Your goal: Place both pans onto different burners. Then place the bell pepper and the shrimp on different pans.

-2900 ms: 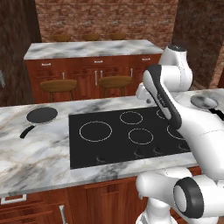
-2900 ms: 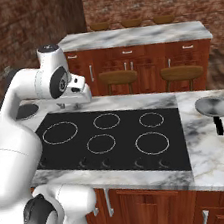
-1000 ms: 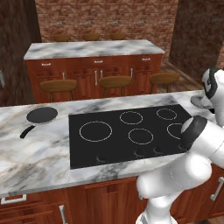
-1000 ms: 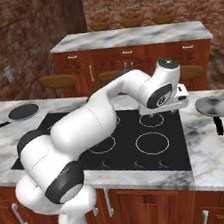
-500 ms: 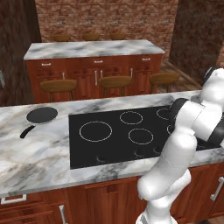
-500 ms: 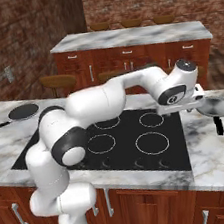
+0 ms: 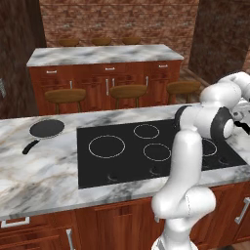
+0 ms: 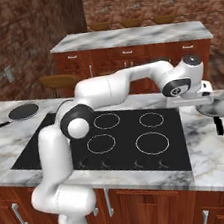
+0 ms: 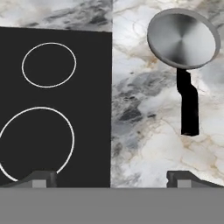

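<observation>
The steel pan lies on the marble counter, a little ahead of the claw and toward its right finger. In the hand view its round bowl is at the far end and its dark handle runs straight back toward the claw, so the long axis of the pan is almost parallel to the fingers. In the right base view the same pan sits just beside the claw, on the counter to the right of the cooktop, with the handle pointing to the front edge of the counter.

The claw is wide open and holds nothing; both finger tips stand far apart, one over the black glass and the other over the marble. It hangs above the edge where cooktop and counter meet.

Under the left finger there are two white burner rings: a large burner ring close, and a small burner ring farther ahead.

The black pan rests well apart from the claw, on the counter at the opposite side of the cooktop; its handle points to the front left. In the right base view this pan is also seen there.

Nothing lies between the claw and the steel pan. Behind the counter stand wooden stools and a second counter. I see no readable writing or labels.
</observation>
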